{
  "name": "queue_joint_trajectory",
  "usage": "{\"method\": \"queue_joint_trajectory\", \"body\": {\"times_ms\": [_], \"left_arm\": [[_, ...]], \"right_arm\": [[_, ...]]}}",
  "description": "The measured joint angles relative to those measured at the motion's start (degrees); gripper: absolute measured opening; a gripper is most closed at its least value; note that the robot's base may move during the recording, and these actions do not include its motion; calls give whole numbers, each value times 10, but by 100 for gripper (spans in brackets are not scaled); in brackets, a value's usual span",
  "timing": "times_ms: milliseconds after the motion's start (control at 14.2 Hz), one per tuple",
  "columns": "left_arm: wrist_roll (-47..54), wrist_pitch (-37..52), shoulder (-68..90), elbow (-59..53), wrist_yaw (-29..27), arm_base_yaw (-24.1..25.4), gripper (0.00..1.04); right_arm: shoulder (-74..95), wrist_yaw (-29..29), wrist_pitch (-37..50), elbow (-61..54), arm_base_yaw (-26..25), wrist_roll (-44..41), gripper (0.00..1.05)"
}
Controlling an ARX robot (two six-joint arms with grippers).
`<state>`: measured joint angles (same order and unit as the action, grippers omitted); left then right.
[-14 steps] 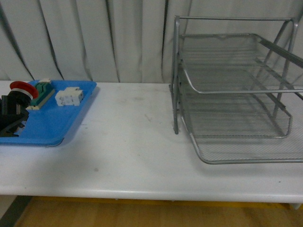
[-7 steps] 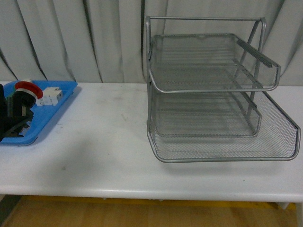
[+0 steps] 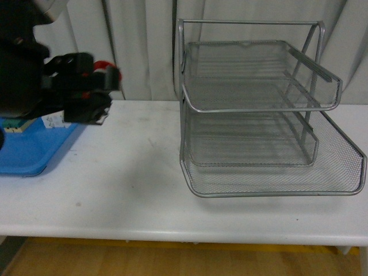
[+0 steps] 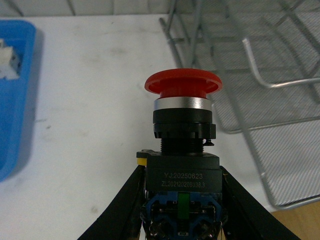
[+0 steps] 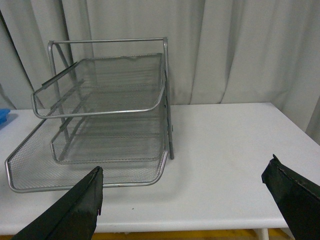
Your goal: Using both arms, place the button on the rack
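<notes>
Farthest to the left of the rack [image 3: 259, 109], a blue tray [image 3: 29, 155] lies on the white table [image 3: 132, 190], with a small white block [image 4: 7, 62] resting in it. Between that tray and the rack, the left gripper [image 3: 86, 92] is raised above the tabletop. Its fingers [image 4: 125, 210] are closed against both sides of the black body of the button [image 4: 182, 130]. The button is therefore held in the air, well apart from the rack on its left side. Its red cap faces toward the rack and touches no tier. The rack stands upright on the table, and all three mesh trays are seen bare. To the right of the rack, the right gripper [image 5: 185, 200] is spread wide. It holds nothing and looks across the table at the rack's side.
</notes>
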<state>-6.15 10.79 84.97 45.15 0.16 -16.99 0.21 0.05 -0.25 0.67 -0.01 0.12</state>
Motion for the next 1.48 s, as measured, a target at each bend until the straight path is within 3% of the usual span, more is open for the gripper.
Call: {"method": "queue_joint_trajectory", "body": {"times_ms": [141,423,846,987,1270,1481], "left_arm": [[-1,-3,76,105,28,-103,36],[6,-4,125,140,51,-176,36],[37,-61,261,261,61,-193,36],[67,-141,372,372,30,-196,36],[66,-168,404,424,9,-191,36],[50,-168,409,433,14,-189,54]], "right_arm": [[0,0,0,0,0,0,98],[0,0,0,0,0,0,98],[0,0,0,0,0,0,98],[0,0,0,0,0,0,98],[0,0,0,0,0,0,98],[0,0,0,0,0,0,98]]}}
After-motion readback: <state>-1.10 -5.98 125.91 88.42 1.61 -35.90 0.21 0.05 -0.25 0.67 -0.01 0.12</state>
